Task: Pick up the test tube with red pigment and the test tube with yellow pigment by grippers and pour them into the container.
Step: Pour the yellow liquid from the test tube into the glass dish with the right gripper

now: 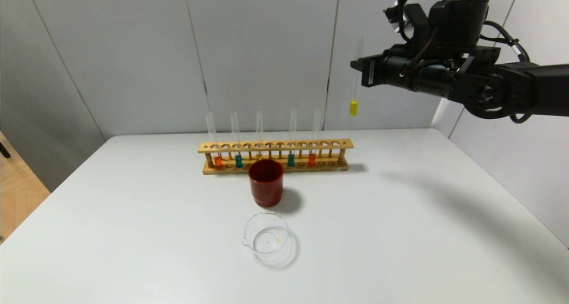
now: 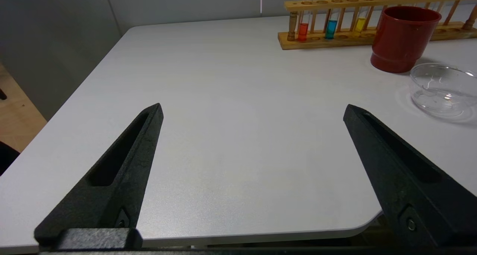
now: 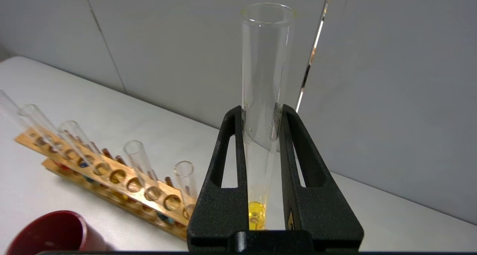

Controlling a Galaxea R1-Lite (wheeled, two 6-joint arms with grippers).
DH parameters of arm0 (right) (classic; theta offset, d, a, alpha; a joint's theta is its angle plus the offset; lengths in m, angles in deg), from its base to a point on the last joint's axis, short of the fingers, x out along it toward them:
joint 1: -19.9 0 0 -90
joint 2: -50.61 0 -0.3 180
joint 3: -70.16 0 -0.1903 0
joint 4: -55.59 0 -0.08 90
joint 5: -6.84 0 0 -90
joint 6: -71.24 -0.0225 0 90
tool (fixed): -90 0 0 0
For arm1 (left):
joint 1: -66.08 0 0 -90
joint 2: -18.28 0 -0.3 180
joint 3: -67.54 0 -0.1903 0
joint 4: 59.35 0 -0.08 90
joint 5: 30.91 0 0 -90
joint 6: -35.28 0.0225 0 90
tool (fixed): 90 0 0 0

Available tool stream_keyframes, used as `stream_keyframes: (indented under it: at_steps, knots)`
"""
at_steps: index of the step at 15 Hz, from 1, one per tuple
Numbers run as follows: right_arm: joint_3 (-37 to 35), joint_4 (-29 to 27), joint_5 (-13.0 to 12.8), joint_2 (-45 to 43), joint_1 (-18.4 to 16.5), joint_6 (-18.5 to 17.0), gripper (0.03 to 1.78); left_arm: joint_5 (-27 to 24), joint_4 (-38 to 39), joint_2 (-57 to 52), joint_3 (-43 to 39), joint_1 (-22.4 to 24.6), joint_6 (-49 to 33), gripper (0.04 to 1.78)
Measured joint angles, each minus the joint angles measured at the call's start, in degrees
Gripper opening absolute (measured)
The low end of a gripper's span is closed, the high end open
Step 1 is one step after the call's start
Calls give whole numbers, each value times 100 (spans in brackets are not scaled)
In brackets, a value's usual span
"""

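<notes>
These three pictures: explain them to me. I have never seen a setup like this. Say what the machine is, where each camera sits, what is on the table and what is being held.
This is a two-armed robot, with a camera on its head and one on each wrist. The head view looks down on a white table. On it stand a wooden rack of glass tubes, a dark red cup in front of it, and nearer still a clear glass container. The right gripper, high above the table, is shut on the test tube with yellow pigment; the right wrist view shows its fingers clamping the upright tube. The left wrist view shows the left gripper open and holding nothing, low over the table.
</notes>
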Motion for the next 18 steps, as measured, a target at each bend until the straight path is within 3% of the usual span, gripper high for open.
stream_keyframes:
  at_steps: [3,7,18]
  knots:
    - [-67,-188,-20,-319,17,-83,27,2,2,0,0,-2,-2,171]
    - [-397,-196,-424,-662,74,-66,27,2,2,0,0,-5,0,171]
    - [-2198,-110,-457,-1971,477,52,27,0,0,0,0,-2,-2,171]
